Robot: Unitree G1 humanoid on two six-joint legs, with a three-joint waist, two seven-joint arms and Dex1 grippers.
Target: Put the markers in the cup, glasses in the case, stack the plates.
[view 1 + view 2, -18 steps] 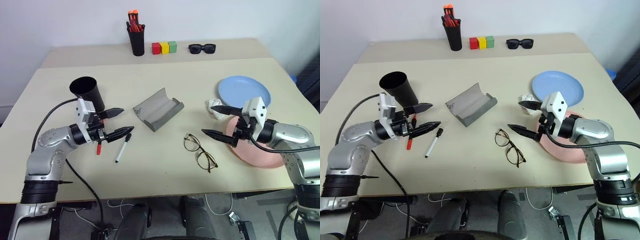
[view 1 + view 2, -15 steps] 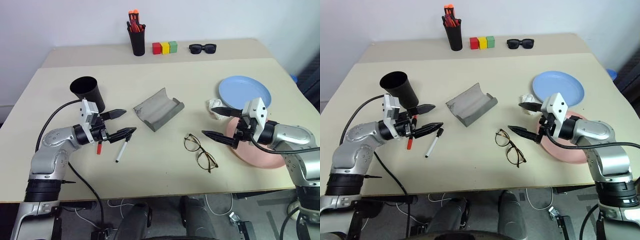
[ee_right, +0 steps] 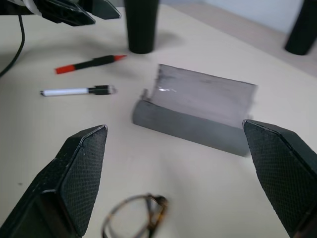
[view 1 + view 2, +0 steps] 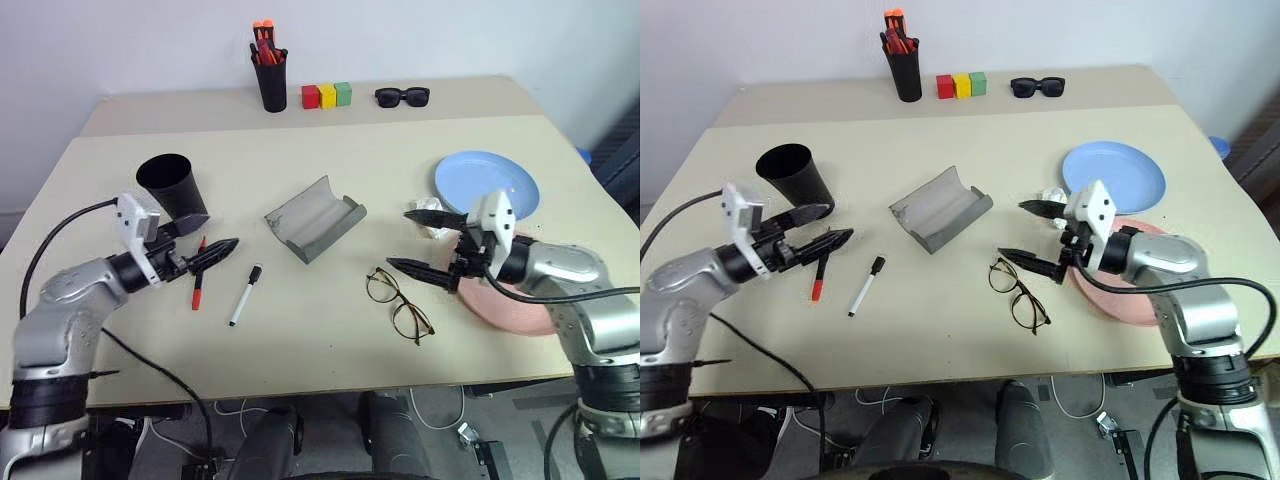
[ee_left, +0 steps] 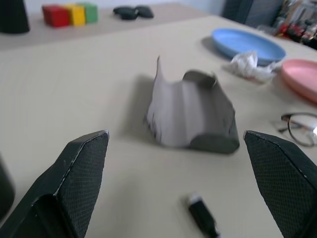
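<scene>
With both tools (image 4: 208,248) (image 4: 426,241) spread apart and empty, the slim red marker (image 4: 198,282) should be pinched mid-barrel before lifting.

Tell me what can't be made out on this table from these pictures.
- Pink round plastic plate: partly behind the right arm in the head views.
- Red slim marker: its upper end passes under the left gripper.
- Crumpled white thing by the light blue plate: too small to identify.
- Black tapered cup: inside too dark.
</scene>
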